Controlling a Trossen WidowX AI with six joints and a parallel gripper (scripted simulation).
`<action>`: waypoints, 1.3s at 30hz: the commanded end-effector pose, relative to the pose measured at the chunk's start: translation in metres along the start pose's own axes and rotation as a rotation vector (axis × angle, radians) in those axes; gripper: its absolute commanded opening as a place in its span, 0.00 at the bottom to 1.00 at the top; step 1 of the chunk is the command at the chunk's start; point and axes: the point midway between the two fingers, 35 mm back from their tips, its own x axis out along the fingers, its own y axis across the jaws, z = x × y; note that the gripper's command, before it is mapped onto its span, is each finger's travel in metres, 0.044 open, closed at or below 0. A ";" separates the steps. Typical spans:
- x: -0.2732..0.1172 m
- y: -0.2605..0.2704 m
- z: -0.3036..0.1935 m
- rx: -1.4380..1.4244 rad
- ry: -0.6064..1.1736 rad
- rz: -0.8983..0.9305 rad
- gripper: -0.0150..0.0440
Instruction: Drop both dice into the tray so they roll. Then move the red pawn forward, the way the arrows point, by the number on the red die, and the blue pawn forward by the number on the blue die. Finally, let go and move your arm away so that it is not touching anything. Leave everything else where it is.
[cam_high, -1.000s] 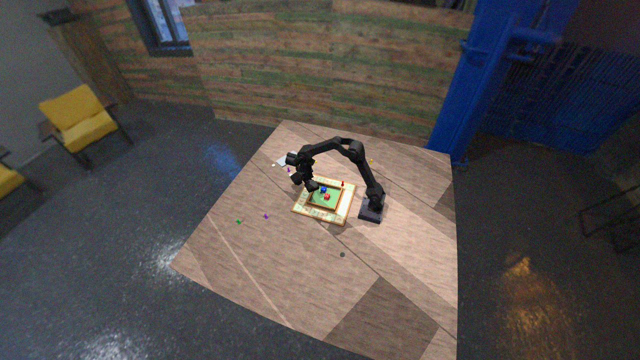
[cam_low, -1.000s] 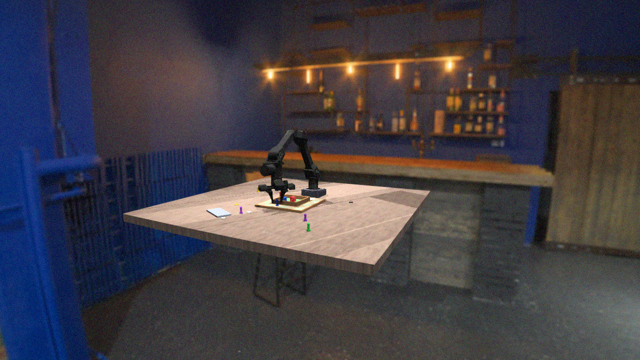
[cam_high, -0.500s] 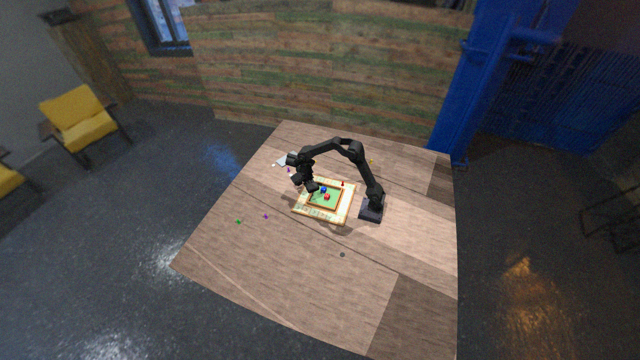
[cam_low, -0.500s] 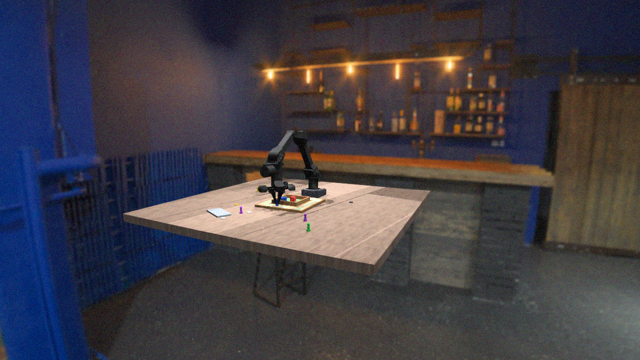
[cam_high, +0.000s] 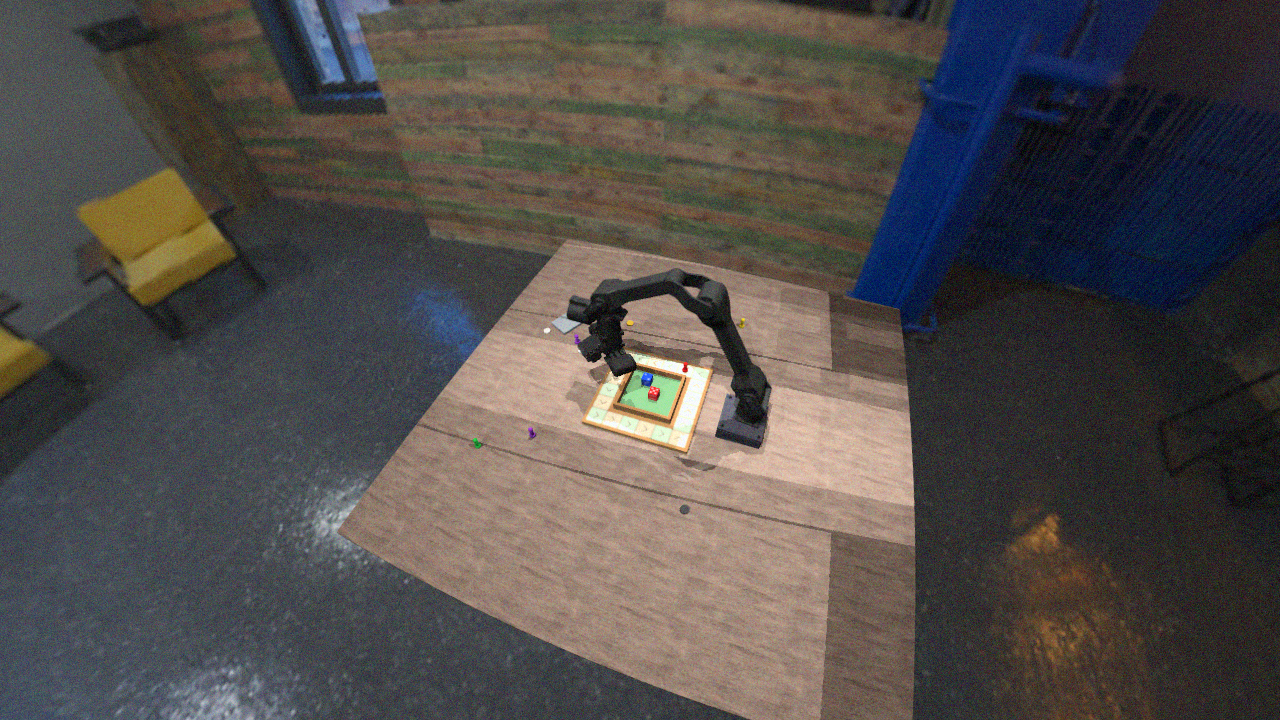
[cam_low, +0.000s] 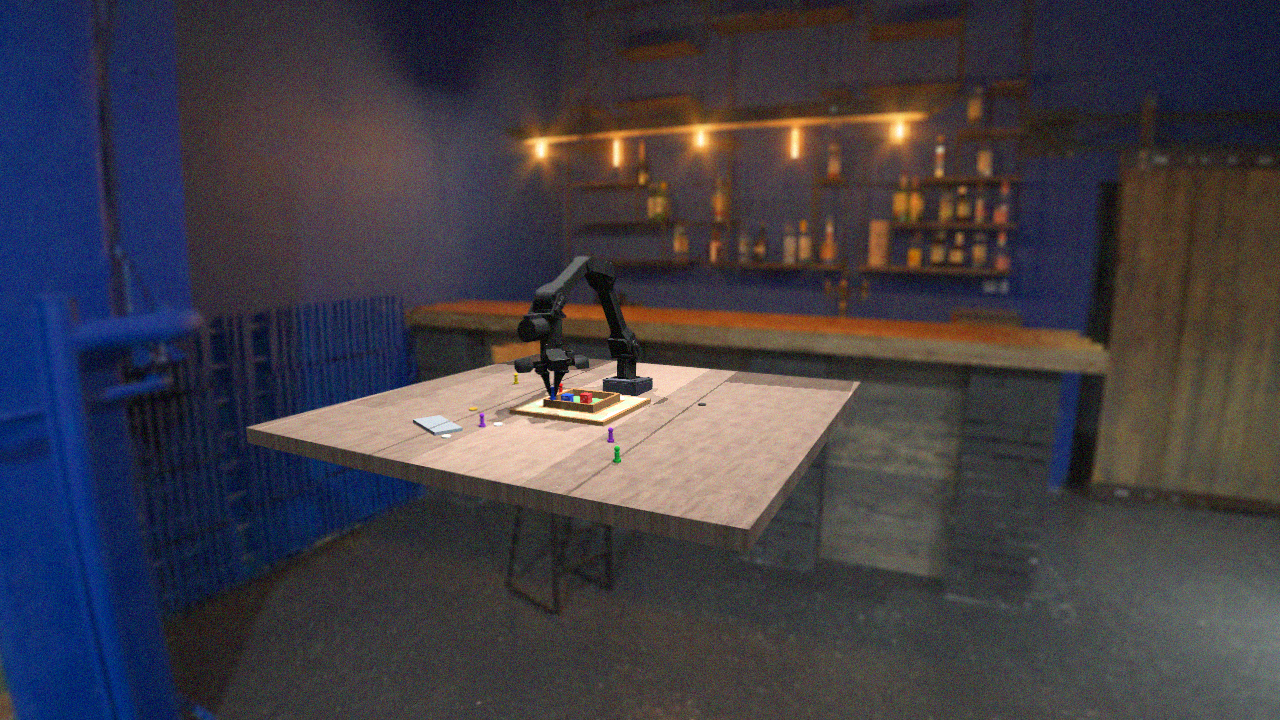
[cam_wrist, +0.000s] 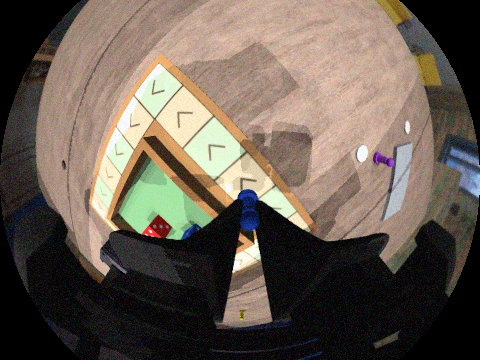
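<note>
My gripper (cam_low: 553, 394) (cam_wrist: 248, 206) is shut on the blue pawn (cam_wrist: 248, 200), which looks held a little above the board (cam_high: 691, 407) (cam_low: 626, 410) (cam_wrist: 185, 118), just outside the tray's wall. In the top view the gripper's body hides the pawn. The red die (cam_high: 653, 394) (cam_low: 586, 398) (cam_wrist: 158, 226) and the blue die (cam_high: 646, 379) (cam_low: 567, 397) (cam_wrist: 192, 231) lie inside the green-floored tray (cam_high: 644, 415) (cam_wrist: 186, 172). The red pawn (cam_high: 685, 367) (cam_low: 560, 387) stands on the board's far side in the top view.
Purple pawns (cam_high: 531, 433) (cam_low: 481, 420) (cam_wrist: 384, 159), a green pawn (cam_high: 477, 443) (cam_low: 616, 454) and a yellow pawn (cam_high: 742, 322) (cam_low: 515, 379) (cam_wrist: 242, 314) stand around the board. A grey slab (cam_high: 565, 324) (cam_low: 436, 425) (cam_wrist: 398, 181), white discs (cam_wrist: 362, 153), a yellow disc (cam_high: 630, 323) and a dark disc (cam_high: 684, 509) lie on the table.
</note>
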 end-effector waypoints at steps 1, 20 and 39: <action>-0.028 -0.002 0.001 -0.003 -0.016 -0.009 0.25; -0.085 0.008 0.003 -0.003 -0.017 -0.008 0.25; -0.011 0.066 0.063 -0.004 -0.022 -0.003 0.25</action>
